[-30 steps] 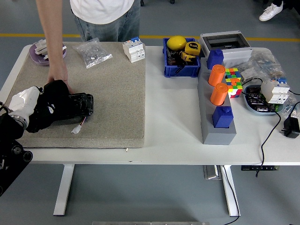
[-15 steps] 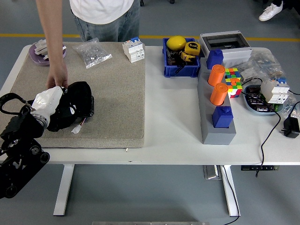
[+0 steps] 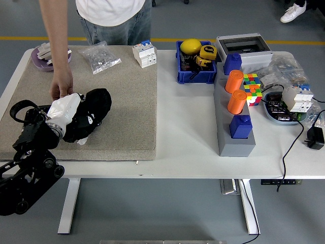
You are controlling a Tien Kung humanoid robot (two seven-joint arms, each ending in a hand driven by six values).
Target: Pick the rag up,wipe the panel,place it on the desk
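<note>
Head view: the crumpled black cloth rag (image 3: 94,113) is clutched by the left hand (image 3: 65,114) on the beige felt mat (image 3: 127,101) — wiping seemingly underway, placing left.

Black jointed left arm (image 3: 28,168) with white wrist cover; person (image 3: 109,15) wears white shirt, jeans.

The left hand (image 3: 81,118), in the left middle of the frame, is a black mass whose fingers cannot be told apart from whatever dark thing lies under it, so its grasp is unclear. The person (image 3: 109,18) at the upper left is cut off above the waist. The right arm is outside the frame.
</note>
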